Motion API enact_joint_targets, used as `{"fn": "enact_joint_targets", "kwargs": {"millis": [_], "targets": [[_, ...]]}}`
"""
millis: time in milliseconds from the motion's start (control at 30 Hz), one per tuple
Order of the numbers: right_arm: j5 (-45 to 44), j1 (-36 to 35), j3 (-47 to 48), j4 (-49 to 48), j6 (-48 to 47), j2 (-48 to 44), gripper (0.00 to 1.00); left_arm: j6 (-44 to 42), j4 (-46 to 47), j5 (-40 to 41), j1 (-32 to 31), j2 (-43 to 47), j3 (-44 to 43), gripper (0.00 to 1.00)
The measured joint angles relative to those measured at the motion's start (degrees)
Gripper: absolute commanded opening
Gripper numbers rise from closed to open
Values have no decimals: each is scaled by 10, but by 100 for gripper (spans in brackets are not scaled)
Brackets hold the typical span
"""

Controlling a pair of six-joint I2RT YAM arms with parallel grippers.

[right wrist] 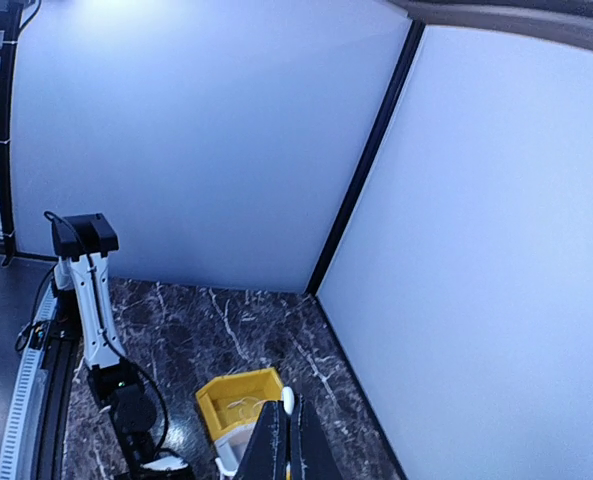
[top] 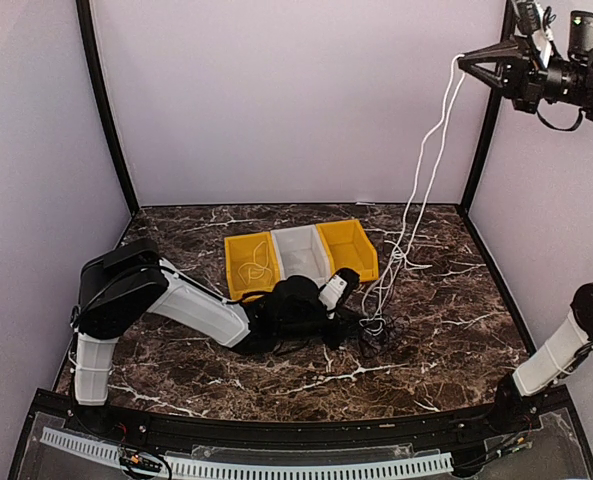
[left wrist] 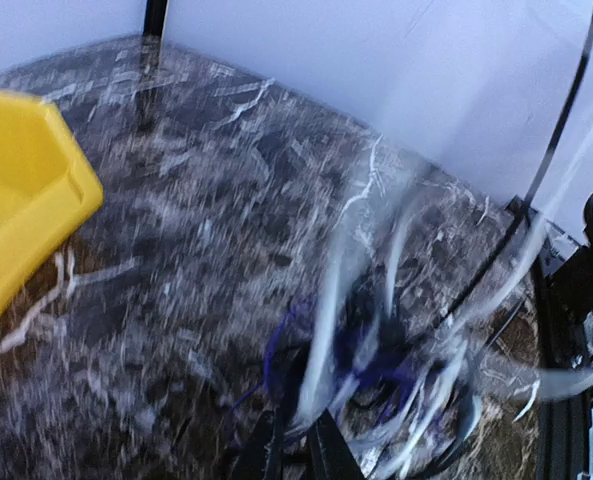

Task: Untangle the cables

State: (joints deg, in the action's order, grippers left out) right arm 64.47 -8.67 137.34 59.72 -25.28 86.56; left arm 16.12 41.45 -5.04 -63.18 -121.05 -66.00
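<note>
High at the top right, my right gripper (top: 463, 62) is shut on a bend of the white cable (top: 426, 170). That cable hangs down to the table and ends in loops (top: 396, 255) beside the bins. In the right wrist view a bend of the white cable shows at the shut tips of the right gripper (right wrist: 287, 412). A dark tangle of cables (top: 384, 335) lies on the marble. My left gripper (top: 364, 322) is low at its left edge. In the blurred left wrist view a white cable (left wrist: 326, 340) runs into the narrow gap of the left gripper (left wrist: 304, 452), beside a purplish cord (left wrist: 274, 350). Blur hides any pinch.
Three bins stand in a row behind the tangle: a yellow bin (top: 251, 262) with a thin yellow cord inside, a white bin (top: 301, 255) and a second yellow bin (top: 348, 248). White walls with black corner posts (top: 106, 110) enclose the marble table (top: 176, 360).
</note>
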Motion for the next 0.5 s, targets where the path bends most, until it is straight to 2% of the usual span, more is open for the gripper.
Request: {"fn": "enact_joint_targets", "kwargs": {"millis": [100,233,333,367,500], "targets": [[26,22,35,-84,49,-2,0,0,-54,11,0,0,26,14],[56,24,24,-149,88,-10,0,-5,-105,25,0,3,40,16],[74,25,-87,-210,114,-46,0,-7,-116,39,0,37,75,29],[77,25,-135,-227,123,-59,0,-10,-117,43,0,56,93,35],[71,25,-307,-265,135,-87,0,-15,-113,53,0,155,160,49]]}}
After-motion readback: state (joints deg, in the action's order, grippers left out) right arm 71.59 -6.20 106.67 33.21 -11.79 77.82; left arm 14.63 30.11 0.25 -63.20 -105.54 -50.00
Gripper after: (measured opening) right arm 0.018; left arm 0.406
